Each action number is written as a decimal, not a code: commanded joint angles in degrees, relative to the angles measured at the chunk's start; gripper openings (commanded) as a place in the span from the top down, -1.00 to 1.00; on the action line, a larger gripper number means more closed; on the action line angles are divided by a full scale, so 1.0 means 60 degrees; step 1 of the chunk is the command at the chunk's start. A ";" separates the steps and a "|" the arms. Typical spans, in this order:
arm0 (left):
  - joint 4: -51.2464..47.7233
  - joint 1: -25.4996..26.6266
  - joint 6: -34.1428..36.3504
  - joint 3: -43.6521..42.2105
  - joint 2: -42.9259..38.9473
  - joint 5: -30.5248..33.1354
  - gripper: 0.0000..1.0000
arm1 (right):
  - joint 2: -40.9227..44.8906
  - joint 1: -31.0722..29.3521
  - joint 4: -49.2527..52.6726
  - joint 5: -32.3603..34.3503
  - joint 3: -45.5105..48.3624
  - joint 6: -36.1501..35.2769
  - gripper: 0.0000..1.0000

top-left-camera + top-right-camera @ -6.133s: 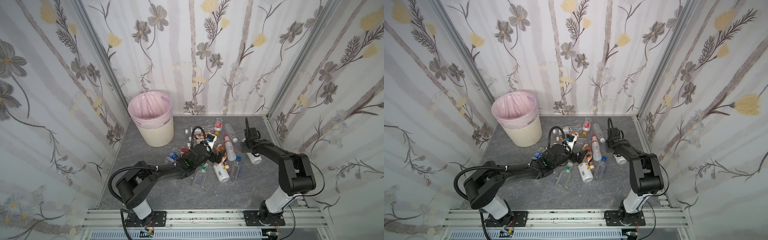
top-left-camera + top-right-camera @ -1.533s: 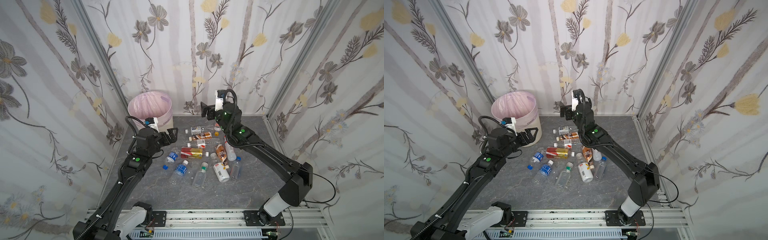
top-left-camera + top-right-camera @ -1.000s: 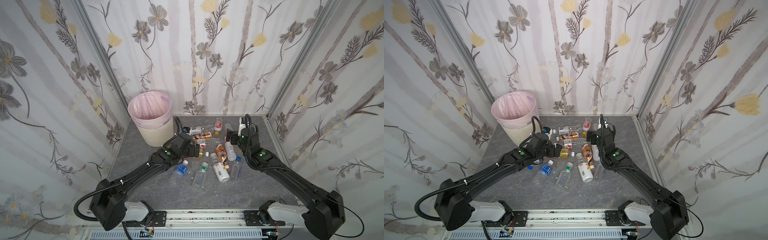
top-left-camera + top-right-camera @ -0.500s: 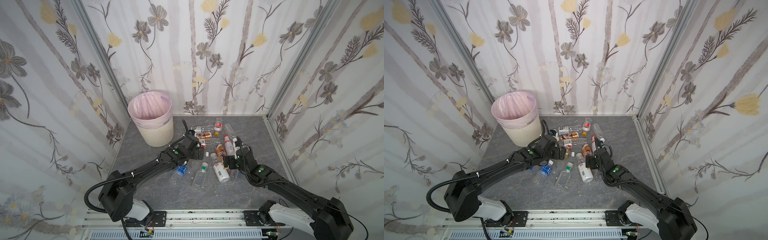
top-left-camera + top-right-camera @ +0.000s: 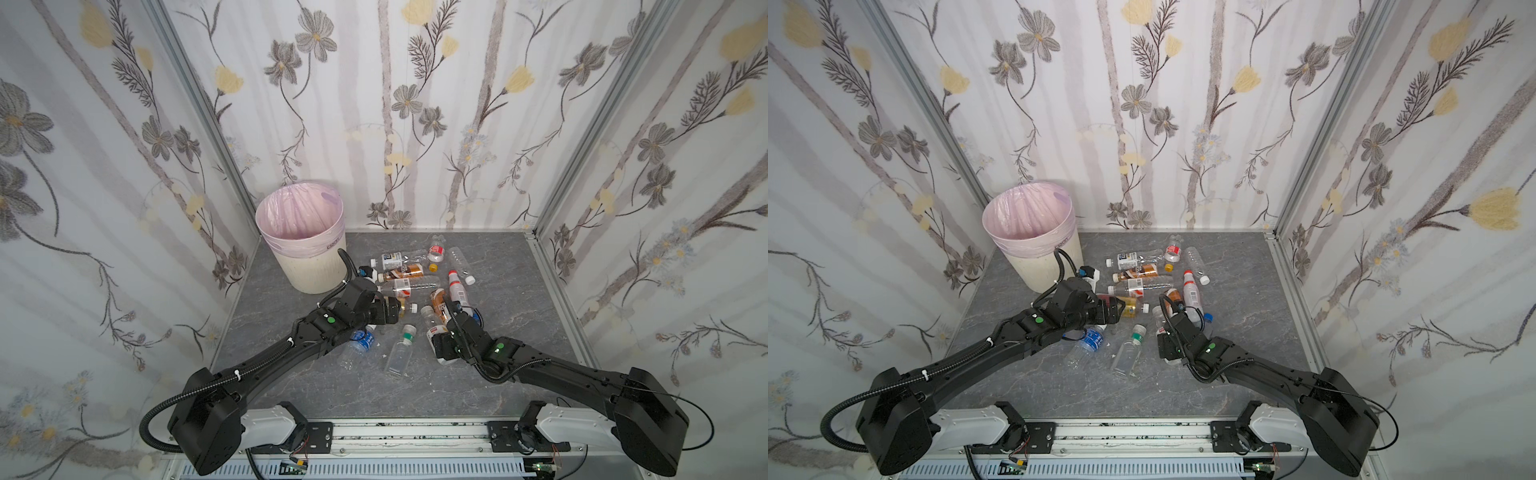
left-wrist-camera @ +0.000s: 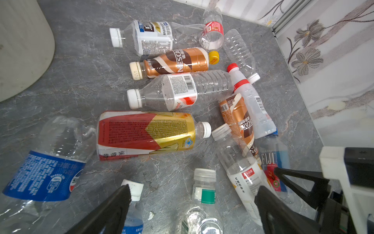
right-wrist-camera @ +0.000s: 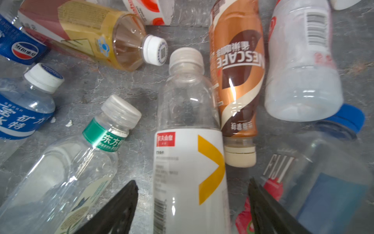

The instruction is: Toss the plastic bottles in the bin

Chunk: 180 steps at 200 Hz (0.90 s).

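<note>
In a top view, the bin [image 5: 305, 266] stands at the table's [image 5: 415, 395] far left corner, only its pink bag [image 5: 299, 212] showing inside; the plastic bottles [image 5: 409, 284] lie scattered beside it.

Left wrist view: thirteen bottles on the table, left gripper [image 6: 193, 187] fingers spread wide over them.

Right wrist view: right gripper [image 7: 191, 181] fingers apart, straddling one white-labelled bottle [image 7: 188, 162] without touching.

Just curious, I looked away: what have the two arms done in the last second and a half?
Both came down from high up. The left gripper left the bin and hangs open near the red-and-gold bottle. The right gripper now straddles the white-labelled bottle, jaws apart, not gripping. Bin and floor bottles look unmoved.
</note>
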<state>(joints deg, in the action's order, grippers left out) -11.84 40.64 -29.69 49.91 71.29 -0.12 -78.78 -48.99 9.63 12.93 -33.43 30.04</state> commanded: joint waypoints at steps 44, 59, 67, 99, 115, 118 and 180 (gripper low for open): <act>0.0742 -0.0064 -0.0262 -0.0431 -0.0439 -0.0331 -1.00 | -0.0587 -0.0345 -0.0352 0.0448 -0.0014 0.0476 -0.63; 0.0771 -0.0090 -0.0278 -0.0484 -0.0437 -0.0349 -1.00 | -0.0674 -0.0388 -0.0412 0.0494 0.0005 0.0529 -0.61; 0.0786 -0.0086 -0.0271 -0.0495 -0.0441 -0.0364 -1.00 | -0.0749 -0.0409 -0.0439 0.0511 0.0018 0.0543 -0.60; 0.0837 -0.0132 -0.0304 -0.0496 -0.0368 -0.0432 -1.00 | -0.1098 -0.0448 -0.0571 0.0556 0.0064 0.0613 -0.59; 0.0859 -0.0148 -0.0312 -0.0493 -0.0353 -0.0466 -1.00 | -0.1231 -0.0464 -0.0644 0.0553 0.0103 0.0632 -0.59; 0.0859 -0.0152 -0.0330 -0.0483 -0.0353 -0.0469 -1.00 | -0.1249 -0.0474 -0.0662 0.0551 0.0100 0.0642 -0.59; 0.0889 -0.0354 -0.0637 -0.0490 -0.0349 -0.0484 -1.00 | -0.1375 -0.0477 -0.0843 0.0468 -0.0020 0.0566 -0.34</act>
<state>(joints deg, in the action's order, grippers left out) -8.38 38.98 -31.97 47.07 69.08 -3.18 -86.72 -51.79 7.03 15.35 -32.91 32.93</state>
